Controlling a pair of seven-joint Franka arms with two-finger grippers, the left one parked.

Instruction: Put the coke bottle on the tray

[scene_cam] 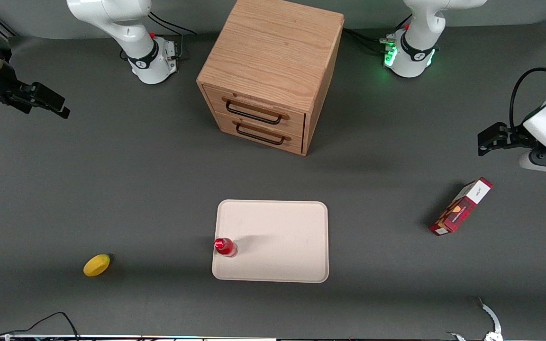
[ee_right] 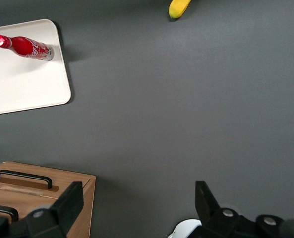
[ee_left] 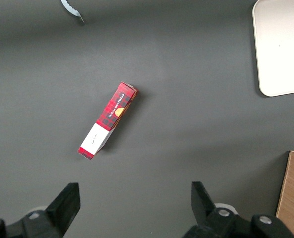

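The coke bottle (scene_cam: 225, 246) (ee_right: 24, 47) is small, glossy red with a red cap. It stands upright on the cream tray (scene_cam: 282, 237) (ee_right: 23, 89), at the tray's edge toward the working arm's end and near the corner closest to the front camera. My gripper (scene_cam: 50, 102) (ee_right: 137, 201) hangs high above the table at the working arm's end, well away from the tray. It is open, with nothing between its black fingers (ee_right: 70, 201).
A wooden two-drawer cabinet (scene_cam: 273, 71) (ee_right: 37, 196) stands farther from the front camera than the tray. A yellow lemon (scene_cam: 96, 264) (ee_right: 179, 8) lies toward the working arm's end. A red-and-white box (scene_cam: 461, 206) (ee_left: 108, 119) lies toward the parked arm's end.
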